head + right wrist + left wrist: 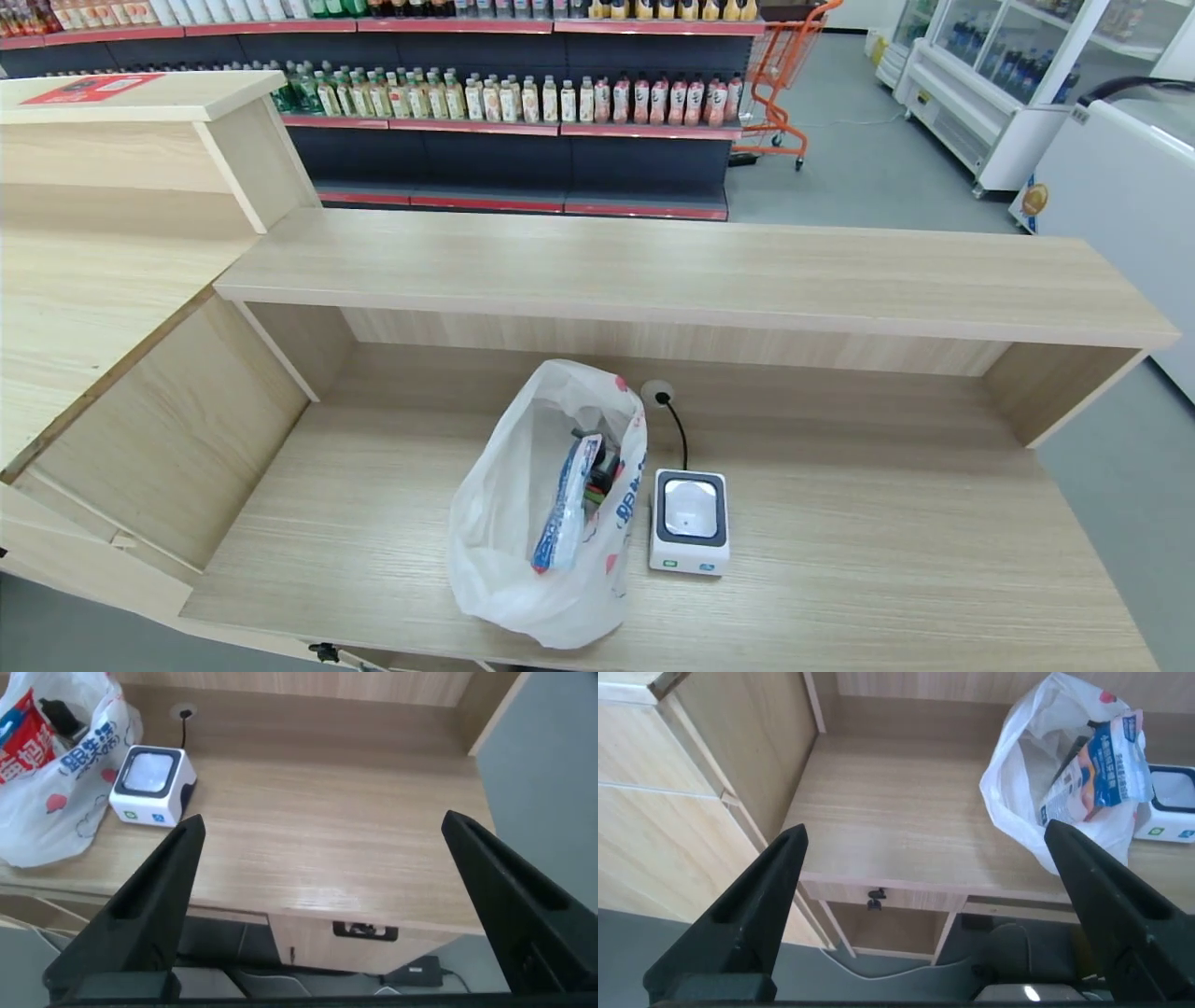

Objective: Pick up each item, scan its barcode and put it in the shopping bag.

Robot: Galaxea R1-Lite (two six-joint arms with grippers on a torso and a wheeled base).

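Left gripper (924,924) and right gripper (322,917) both spread wide, empty, hovering by the counter (887,560) front edge. White shopping bag (523,569) stands on it, blue snack packet (567,504) inside, barcode scanner (689,521) just beside, its cable (679,434) running back

Bright, even shop light from overhead, with soft shadows.
In the head view the worktop (887,560) is evenly lit. The upper ledge (700,271) casts a soft band of shade on the back panel (653,341) below it. The shopping bag (504,560) leaves only a faint shadow. The scanner (689,523) window shows pale glare. Straight lines bow toward the frame's edges. In the wrist views the left claw (924,833) and right claw (322,819) look dark against the bright wood.
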